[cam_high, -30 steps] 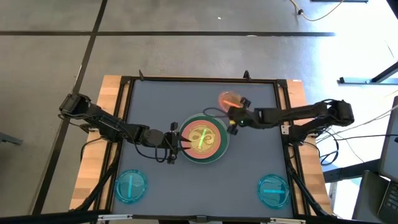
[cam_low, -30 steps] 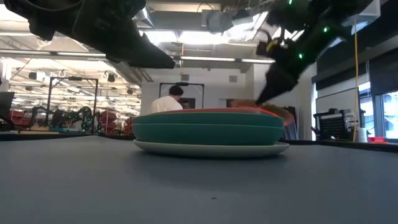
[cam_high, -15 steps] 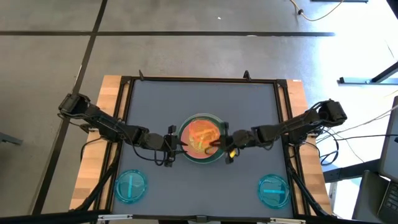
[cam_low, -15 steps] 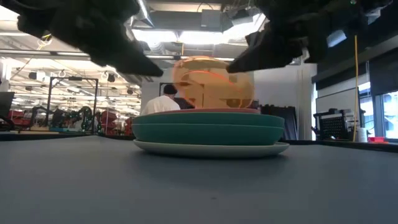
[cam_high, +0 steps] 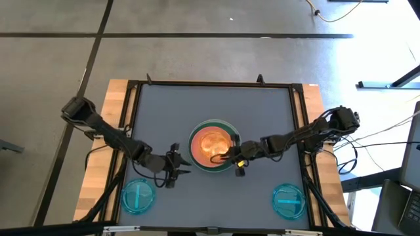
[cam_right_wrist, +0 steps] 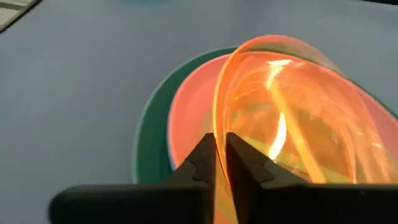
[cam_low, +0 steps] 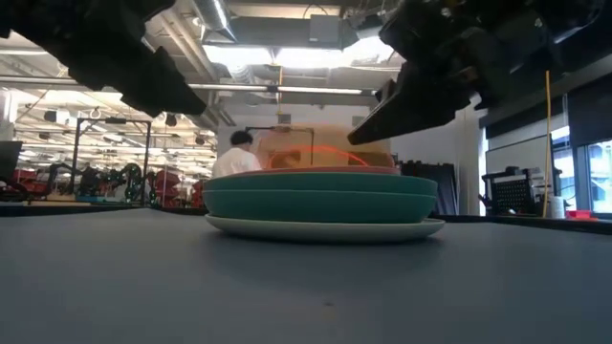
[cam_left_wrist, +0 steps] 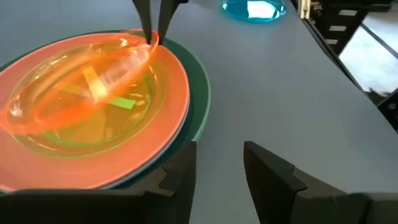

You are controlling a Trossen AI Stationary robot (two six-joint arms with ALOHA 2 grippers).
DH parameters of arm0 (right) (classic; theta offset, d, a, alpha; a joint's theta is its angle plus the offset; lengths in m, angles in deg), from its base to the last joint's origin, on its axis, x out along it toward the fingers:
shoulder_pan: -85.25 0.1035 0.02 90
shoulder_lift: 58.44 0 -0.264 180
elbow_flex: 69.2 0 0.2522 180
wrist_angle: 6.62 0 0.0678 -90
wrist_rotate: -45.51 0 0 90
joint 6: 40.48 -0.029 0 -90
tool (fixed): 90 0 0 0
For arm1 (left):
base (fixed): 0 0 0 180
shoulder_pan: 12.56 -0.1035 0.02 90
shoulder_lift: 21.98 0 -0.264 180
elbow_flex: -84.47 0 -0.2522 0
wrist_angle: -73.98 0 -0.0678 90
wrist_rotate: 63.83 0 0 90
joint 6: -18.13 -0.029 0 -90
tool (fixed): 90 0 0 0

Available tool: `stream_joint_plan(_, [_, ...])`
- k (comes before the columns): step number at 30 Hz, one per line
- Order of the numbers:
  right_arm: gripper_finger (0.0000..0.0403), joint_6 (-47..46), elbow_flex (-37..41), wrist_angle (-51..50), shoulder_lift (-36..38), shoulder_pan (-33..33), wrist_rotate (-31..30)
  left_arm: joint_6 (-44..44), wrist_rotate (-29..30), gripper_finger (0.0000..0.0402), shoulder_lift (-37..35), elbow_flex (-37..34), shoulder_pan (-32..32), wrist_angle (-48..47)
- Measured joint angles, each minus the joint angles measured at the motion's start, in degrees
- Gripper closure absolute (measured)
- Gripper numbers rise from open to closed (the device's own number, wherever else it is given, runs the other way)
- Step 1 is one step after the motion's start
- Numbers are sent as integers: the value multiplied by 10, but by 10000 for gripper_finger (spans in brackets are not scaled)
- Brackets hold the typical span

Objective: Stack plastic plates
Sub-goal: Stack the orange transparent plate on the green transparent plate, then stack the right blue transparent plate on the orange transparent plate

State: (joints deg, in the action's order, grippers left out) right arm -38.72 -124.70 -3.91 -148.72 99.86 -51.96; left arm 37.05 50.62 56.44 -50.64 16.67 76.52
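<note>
I see the right gripper (cam_high: 231,157) pinching the rim of the orange plate (cam_high: 212,144), held tilted over the yellow plate atop the stack (cam_low: 323,201) (pink above green above cream). The left gripper (cam_high: 177,167), fingers parted and empty, sits beside that stack. Two cyan plates (cam_high: 138,196) (cam_high: 288,200) lie well apart from it.

Translucent orange plate (cam_high: 212,144) over yellow plate, pink plate (cam_left_wrist: 177,93), green plate (cam_low: 320,204), cream plate (cam_low: 325,227) beneath, two cyan striped plates (cam_high: 138,195) (cam_high: 288,200), grey table (cam_high: 216,105).
</note>
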Motion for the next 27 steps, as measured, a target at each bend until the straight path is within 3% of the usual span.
stream_joint_plan(7, [260,-13,-1,-11,13,2,9,1,8,275,1,0,3,-6])
stream_joint_plan(12, [211,-96,-50,-159,51,37,37,17,5,275,1,0,12,-7])
stream_joint_plan(18, [202,-243,-112,-322,59,143,41,20,16,275,1,0,38,1])
stream_joint_plan(27, [214,-555,-109,-418,59,315,26,22,35,275,1,0,51,9])
